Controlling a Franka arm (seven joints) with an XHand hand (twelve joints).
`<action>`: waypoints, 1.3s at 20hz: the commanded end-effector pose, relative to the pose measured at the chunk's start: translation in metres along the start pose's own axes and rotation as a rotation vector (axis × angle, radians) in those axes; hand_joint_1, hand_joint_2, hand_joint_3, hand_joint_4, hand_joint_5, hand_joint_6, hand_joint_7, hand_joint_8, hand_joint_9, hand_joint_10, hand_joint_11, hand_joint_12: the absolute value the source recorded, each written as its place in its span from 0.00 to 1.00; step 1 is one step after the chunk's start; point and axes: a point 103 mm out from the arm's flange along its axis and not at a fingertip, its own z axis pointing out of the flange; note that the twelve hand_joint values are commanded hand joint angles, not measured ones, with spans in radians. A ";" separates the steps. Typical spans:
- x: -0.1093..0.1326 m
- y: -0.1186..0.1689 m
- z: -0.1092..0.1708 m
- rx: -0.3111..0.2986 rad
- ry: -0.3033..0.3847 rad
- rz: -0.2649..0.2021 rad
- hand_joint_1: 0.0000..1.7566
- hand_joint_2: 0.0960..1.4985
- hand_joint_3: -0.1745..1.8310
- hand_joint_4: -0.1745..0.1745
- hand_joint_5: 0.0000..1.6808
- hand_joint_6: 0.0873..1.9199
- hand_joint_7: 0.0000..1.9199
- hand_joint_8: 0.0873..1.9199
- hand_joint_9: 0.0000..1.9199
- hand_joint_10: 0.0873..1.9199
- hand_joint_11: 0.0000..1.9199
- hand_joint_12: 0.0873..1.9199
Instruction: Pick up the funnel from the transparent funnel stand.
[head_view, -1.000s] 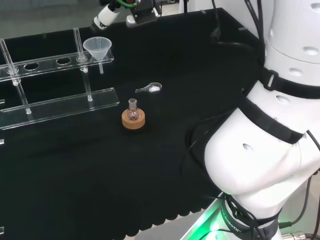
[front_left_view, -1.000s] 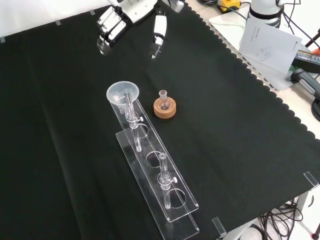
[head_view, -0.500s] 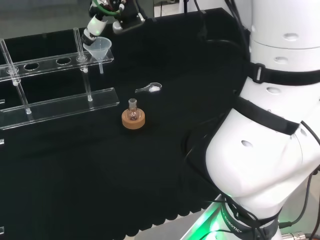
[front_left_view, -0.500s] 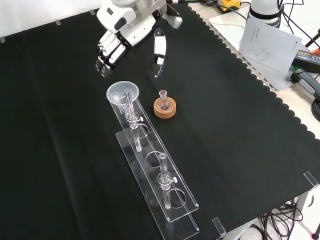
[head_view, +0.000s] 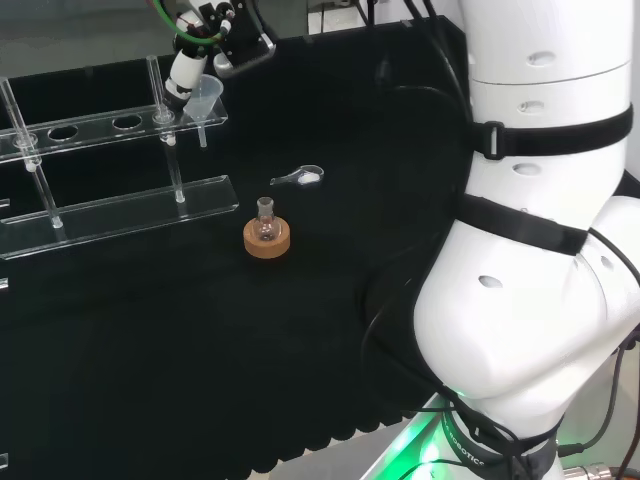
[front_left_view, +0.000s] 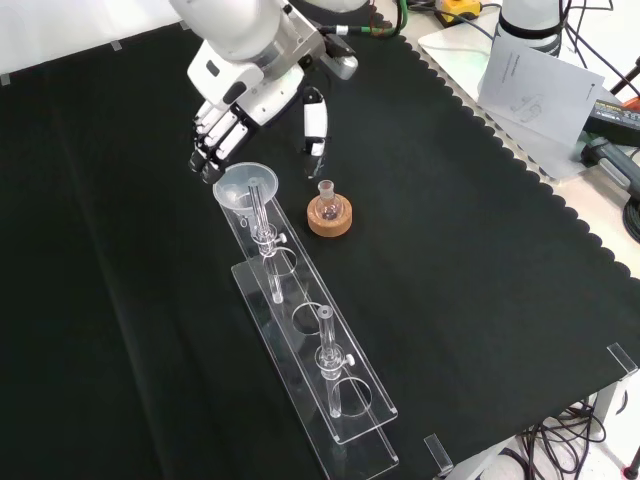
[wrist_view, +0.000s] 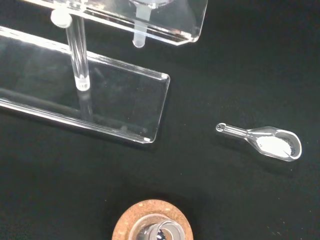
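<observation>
The funnel (front_left_view: 246, 187) sits in the end hole of the clear stand (front_left_view: 310, 345). In the front view, that is the end of the stand farthest from the near edge of the table (front_left_view: 120, 330). The stem of the funnel pokes down through the top shelf of the stand.

The hand (front_left_view: 235, 105) is right above the funnel. In the front view, its fingers (front_left_view: 207, 150) hang down just beside the far rim of the funnel, and its thumb (front_left_view: 314, 128) points down on the other side. The fingers are nearly straight and spread apart, and they hold nothing. I cannot tell if a fingertip touches the rim.

In the head view, the hand (head_view: 187, 72) is at the far left part of the table, just over the funnel (head_view: 204, 95).

A small round glass bottle (front_left_view: 326, 200) stands in a cork ring (front_left_view: 330, 218) near the funnel end of the stand. A little clear scoop (wrist_view: 265, 142) with some white powder in it lies on the black cloth near the cork ring (wrist_view: 151, 222).
</observation>
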 end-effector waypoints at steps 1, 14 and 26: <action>-0.002 0.007 0.005 0.022 -0.016 0.009 0.32 0.46 0.19 0.56 0.02 0.00 0.00 0.05 0.00 0.42 0.10 0.79; -0.002 0.026 0.011 0.013 0.007 -0.022 0.34 0.46 0.19 0.55 0.02 0.00 0.00 0.06 0.01 0.43 0.15 0.77; 0.002 0.038 0.019 0.053 -0.006 -0.027 0.34 0.45 0.21 0.54 0.03 0.00 0.00 0.16 0.08 0.42 0.20 0.75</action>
